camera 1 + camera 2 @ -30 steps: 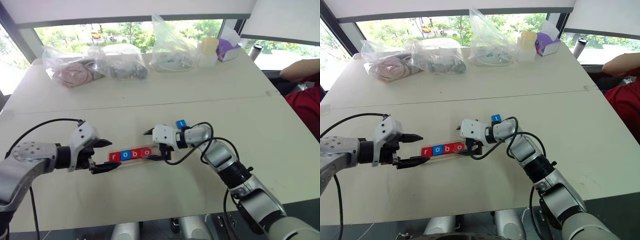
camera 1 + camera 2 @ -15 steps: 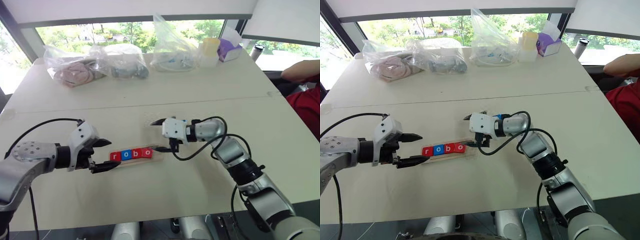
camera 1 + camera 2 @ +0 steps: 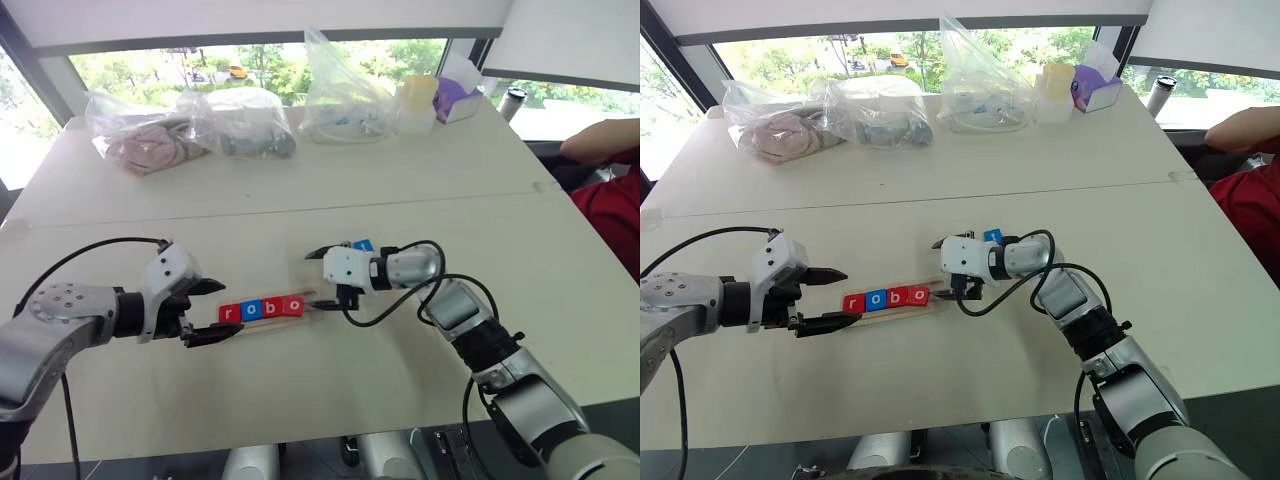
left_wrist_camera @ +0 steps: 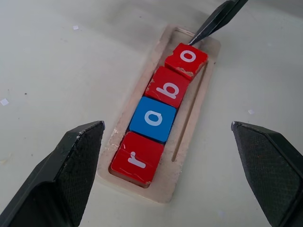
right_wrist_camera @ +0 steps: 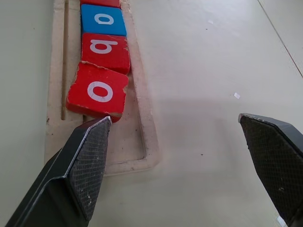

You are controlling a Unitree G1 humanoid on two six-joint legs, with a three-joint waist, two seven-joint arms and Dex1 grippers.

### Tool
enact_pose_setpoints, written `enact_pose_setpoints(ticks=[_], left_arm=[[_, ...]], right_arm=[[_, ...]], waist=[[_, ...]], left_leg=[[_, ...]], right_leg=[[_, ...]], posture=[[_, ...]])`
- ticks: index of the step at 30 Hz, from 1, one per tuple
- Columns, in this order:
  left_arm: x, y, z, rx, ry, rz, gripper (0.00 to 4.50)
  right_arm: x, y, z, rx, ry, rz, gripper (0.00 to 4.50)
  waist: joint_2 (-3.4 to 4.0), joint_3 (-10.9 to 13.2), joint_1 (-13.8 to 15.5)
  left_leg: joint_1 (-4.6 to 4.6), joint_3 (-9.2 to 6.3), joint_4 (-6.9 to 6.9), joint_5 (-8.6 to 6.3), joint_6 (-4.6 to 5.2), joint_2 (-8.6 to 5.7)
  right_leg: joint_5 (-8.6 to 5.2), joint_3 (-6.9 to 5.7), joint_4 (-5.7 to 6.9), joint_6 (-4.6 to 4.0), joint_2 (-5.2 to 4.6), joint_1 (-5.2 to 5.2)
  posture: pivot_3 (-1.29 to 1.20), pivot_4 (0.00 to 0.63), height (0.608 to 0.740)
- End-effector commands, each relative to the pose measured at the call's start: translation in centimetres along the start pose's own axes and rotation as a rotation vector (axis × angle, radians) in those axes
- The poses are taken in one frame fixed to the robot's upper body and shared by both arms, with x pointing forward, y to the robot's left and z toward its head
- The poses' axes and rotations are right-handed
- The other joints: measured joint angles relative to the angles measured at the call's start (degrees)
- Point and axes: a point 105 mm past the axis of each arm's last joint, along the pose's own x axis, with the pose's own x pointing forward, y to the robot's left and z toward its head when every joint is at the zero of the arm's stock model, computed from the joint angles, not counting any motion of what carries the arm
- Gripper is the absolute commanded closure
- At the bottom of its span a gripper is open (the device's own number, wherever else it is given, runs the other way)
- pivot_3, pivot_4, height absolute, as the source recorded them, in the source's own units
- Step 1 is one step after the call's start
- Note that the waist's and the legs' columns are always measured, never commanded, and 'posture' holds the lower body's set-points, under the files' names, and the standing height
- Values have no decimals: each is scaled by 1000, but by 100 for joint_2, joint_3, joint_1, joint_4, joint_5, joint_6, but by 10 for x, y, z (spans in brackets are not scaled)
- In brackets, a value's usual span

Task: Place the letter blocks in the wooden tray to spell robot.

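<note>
The right hand (image 3: pixel 322 278) has drawn back a little from the wooden tray (image 4: pixel 187 142) since a second ago, and it comes away with fingers spread wide and nothing between them, while the fourth tile, the red o (image 5: pixel 97 91), sits in the groove just off one fingertip. It looks slightly cocked against the b (image 4: pixel 167 88), one corner riding the rim, so it may want a nudge flat. That makes r, o, b, o in place and one slot open at the end nearest this hand. The blue t block (image 3: pixel 363 244) lies on the worktop (image 3: pixel 300 190) just behind the right hand, so that should be the next pickup. The left hand (image 3: pixel 207 312) waits released at the tray's r end, jaws agape. The tray's long axis runs hand to hand, the word reading from the left hand toward the right.
</note>
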Motion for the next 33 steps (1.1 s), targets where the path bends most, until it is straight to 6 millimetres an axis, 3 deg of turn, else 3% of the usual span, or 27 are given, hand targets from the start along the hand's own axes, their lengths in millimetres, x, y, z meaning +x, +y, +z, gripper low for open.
enact_pose_setpoints(ticks=[1,6,14,18,22,33], left_arm=[[-2,2,7,36,-18,15,0],[-1,2,7,35,-20,17,0],[-1,1,6,32,-22,20,0],[-1,1,6,33,-23,19,0],[-1,3,7,37,-23,15,0],[-2,4,7,38,-19,21,0]], right_arm=[[5,-4,9,-39,-26,-5,86],[11,-16,13,-42,-38,-46,86],[-12,-28,14,-107,-4,-101,86],[-16,-20,28,-64,-66,-78,86],[-9,1,44,27,-145,-10,86],[16,15,26,40,-97,18,86]], waist=[[0,0,-2],[0,0,-4],[0,0,9],[0,0,-6],[0,0,-1],[-1,-1,-2]], left_leg=[[0,0,0,0,0,0],[0,1,0,0,0,0],[-2,0,0,0,0,-3],[-1,-1,0,0,0,-1],[1,-5,-3,0,0,4],[2,-1,0,0,0,1]], right_leg=[[1,0,0,-1,0,0],[4,0,0,-6,0,0],[6,1,-1,-7,-5,0],[5,0,0,-7,0,0],[7,-2,3,-5,4,0],[-1,0,2,1,1,1]], posture=[[0,150,740],[0,150,740],[0,150,740],[0,150,740],[0,150,740],[0,150,740]])
